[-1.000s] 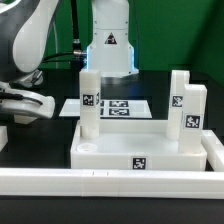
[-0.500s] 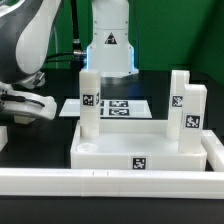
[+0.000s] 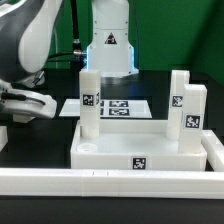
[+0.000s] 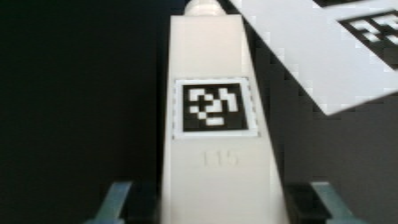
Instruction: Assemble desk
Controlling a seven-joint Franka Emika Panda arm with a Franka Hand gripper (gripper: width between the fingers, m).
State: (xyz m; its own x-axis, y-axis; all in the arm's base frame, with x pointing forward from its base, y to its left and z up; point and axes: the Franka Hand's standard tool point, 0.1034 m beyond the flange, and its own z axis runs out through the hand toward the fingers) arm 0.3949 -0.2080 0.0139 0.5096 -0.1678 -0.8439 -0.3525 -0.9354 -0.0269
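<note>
Closing in on a loose leg (image 4: 214,110), gripper (image 4: 217,205) narrower than before. Jaws flanking it, contact unclear. Ready for lifting toward the desk top (image 3: 140,152).

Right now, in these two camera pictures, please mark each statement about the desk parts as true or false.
1. Three legs stand upright on the desk top. True: one leg on the exterior view's left, two legs on its right.
2. The gripper is over an empty patch of table. False: in the wrist view a loose leg lies between its fingers.
3. That loose leg carries a black-and-white tag. True.
4. The marker board lies on top of the desk top. False: it lies flat on the table behind it.
5. The desk top bears no tag. False: one tag shows on its front wall.
</note>
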